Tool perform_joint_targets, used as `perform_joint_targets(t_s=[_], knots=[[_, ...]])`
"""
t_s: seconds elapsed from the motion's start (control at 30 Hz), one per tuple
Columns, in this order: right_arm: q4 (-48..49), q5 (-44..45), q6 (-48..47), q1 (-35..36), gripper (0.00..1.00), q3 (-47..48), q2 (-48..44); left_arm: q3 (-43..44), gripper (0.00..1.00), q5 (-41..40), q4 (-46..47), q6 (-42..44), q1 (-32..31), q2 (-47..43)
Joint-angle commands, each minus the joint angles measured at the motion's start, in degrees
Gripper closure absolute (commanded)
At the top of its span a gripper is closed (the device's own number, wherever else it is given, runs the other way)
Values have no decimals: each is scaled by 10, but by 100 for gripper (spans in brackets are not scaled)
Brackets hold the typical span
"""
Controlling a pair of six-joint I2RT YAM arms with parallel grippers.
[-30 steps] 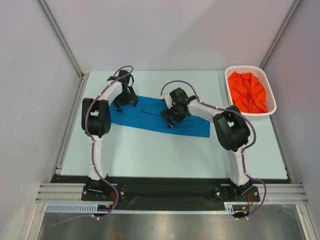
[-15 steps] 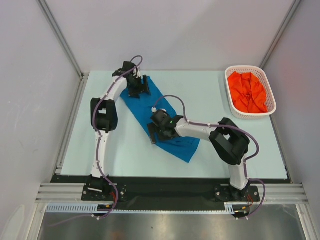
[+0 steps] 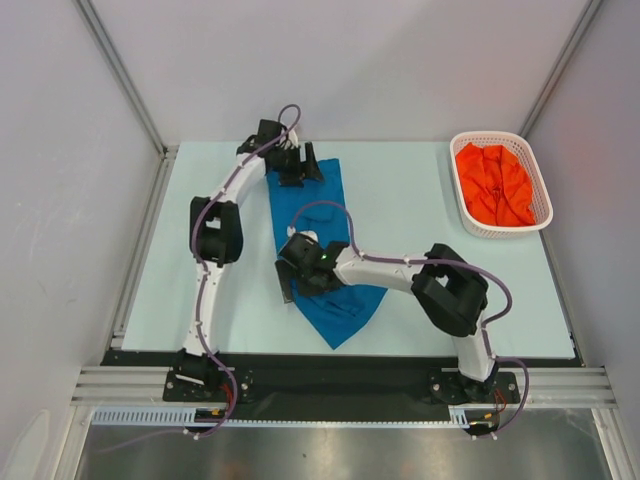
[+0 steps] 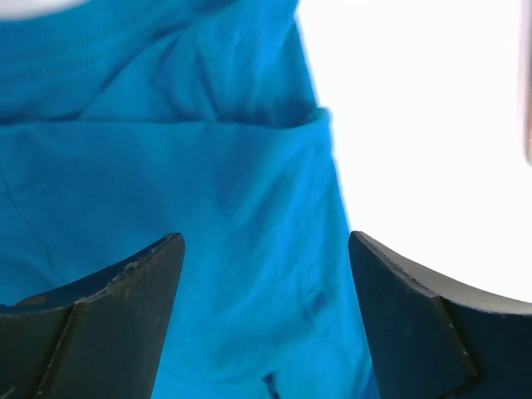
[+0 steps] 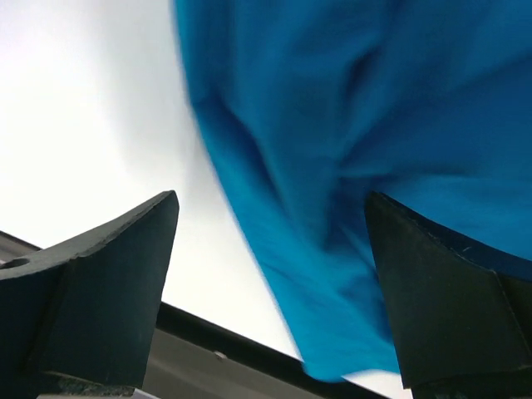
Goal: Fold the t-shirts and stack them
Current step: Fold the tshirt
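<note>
The blue t-shirt (image 3: 322,215) lies as a long, narrow, bunched strip running from the far middle of the table toward the near edge. My left gripper (image 3: 300,170) sits on its far end. In the left wrist view its jaws (image 4: 264,237) stand apart with blue cloth (image 4: 166,166) between and under them. My right gripper (image 3: 292,282) is at the strip's left edge near its near end. Its jaws (image 5: 273,199) stand apart, with blurred blue cloth (image 5: 374,100) on the right-hand side. The orange-red t-shirt (image 3: 493,185) lies crumpled in the basket.
The white lattice basket (image 3: 487,135) stands at the far right corner of the pale table (image 3: 450,290). Grey walls and aluminium posts close in the left, back and right. The black front rail shows in the right wrist view (image 5: 216,337).
The blue shirt has swung from lying crosswise to lying lengthwise. My left gripper moved farther and right with its end; my right gripper moved left and nearer with the other part.
</note>
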Motion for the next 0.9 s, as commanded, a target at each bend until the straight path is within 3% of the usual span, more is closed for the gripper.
perform_joint_targets(t_s=[0.0,0.1,0.23,0.33,0.37,0.47,0.57,0.6,0.63,0.67,0.77,0.87], knots=[[-62,-9,-88,-25,1,4,-85,-2,14,4,61,-24,5,-109],[-108,-13,-121,-39,0,21,-122,-8,12,-31,73,-44,5,-178],[-149,-21,-135,-73,1,-6,-204,-20,12,-113,6,-58,6,-254],[-140,-21,-131,-102,6,-73,-265,-115,13,-150,-20,-79,5,-348],[-135,-28,-132,-123,9,-88,-279,-194,14,-156,-27,-92,1,-403],[-101,-42,-133,-164,31,-152,-317,-353,16,-206,-42,-80,-27,-526],[-94,-41,-131,-183,36,-169,-319,-501,18,-233,-57,-71,-58,-615],[-89,-43,-131,-183,51,-174,-318,-537,18,-235,-64,-71,-66,-672],[-86,-40,-127,-184,57,-183,-312,-571,18,-236,-66,-72,-74,-708],[-89,-40,-117,-186,59,-184,-293,-634,19,-239,-69,-80,-90,-738],[-84,-40,-106,-183,52,-189,-266,-730,20,-241,-83,-100,-110,-854],[-79,-23,-91,-169,55,-198,-242,-771,20,-243,-115,-103,-112,-928]])
